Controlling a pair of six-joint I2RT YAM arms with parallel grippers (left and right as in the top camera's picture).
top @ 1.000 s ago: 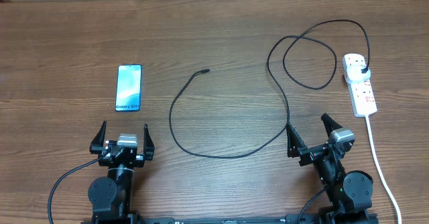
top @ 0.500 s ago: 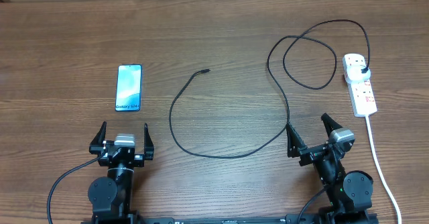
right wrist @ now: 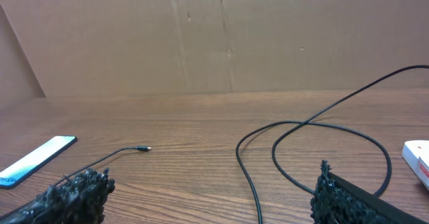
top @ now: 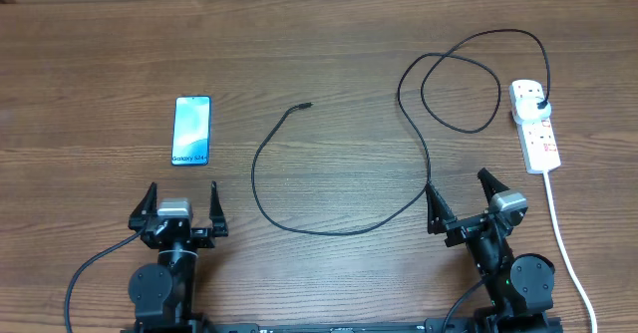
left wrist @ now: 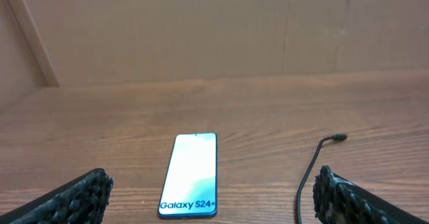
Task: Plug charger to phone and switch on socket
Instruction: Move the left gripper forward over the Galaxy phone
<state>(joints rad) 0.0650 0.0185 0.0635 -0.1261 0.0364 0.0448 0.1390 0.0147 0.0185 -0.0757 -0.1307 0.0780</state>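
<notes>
The phone lies screen-up at the left of the wooden table, its "Galaxy" end toward me. My left gripper stands open just in front of it, holding nothing. In the left wrist view the phone lies ahead between the open fingers. The charger is a thin black cable looping across the middle. Its connector tip lies free, and its plug end sits in the white socket at the far right. My right gripper stands open beside the cable, not touching it.
A thick white cord runs from the socket toward the table's front edge, right of my right arm. The right wrist view shows cable loops, the connector tip, the phone, a socket corner and a cardboard wall behind.
My left gripper has turned slightly, still open. The right arm, phone, cable and socket have not moved.
</notes>
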